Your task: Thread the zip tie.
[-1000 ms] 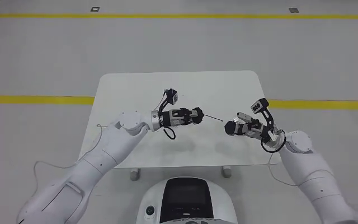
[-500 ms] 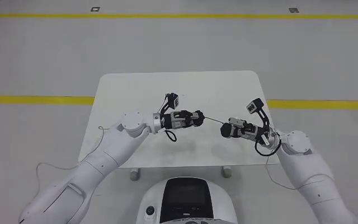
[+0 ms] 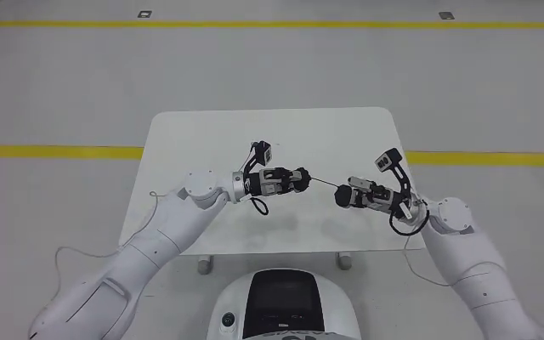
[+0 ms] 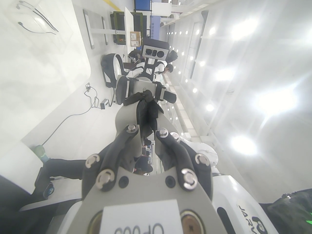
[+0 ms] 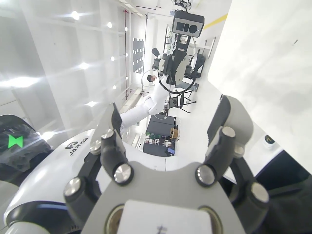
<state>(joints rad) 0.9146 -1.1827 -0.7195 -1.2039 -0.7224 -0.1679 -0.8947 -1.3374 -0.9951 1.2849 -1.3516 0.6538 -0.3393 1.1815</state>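
Pale floor crossed by a yellow line (image 3: 68, 152) surrounds a white table (image 3: 212, 144) in the top view. Both arms are raised above the tabletop, tips facing each other near its middle. The left gripper (image 3: 303, 178) pinches one end of the zip tie (image 3: 325, 181), a thin dark strap that runs out straight from its fingers. The strap's free end reaches the tip of the right gripper (image 3: 342, 195); from this height it cannot be told whether the two touch.

Left wrist view: the left gripper's two fingers are drawn together on the black strap, which stands out between them and points at the right gripper just beyond. The right gripper faces this camera head-on, with its own wrist camera (image 4: 156, 52) above it. To one side lies the table's white surface with a rounded corner, and several thin dark strips (image 4: 36, 21) lie on it, well apart from both grippers.

Right wrist view: the right gripper's fingers (image 5: 225, 120) stand wide apart, with nothing seen clamped between the pads. Through the gap the left arm (image 5: 148, 105) shows farther off, turned toward this camera. The strap itself is too thin to make out here. A table edge runs along one side.
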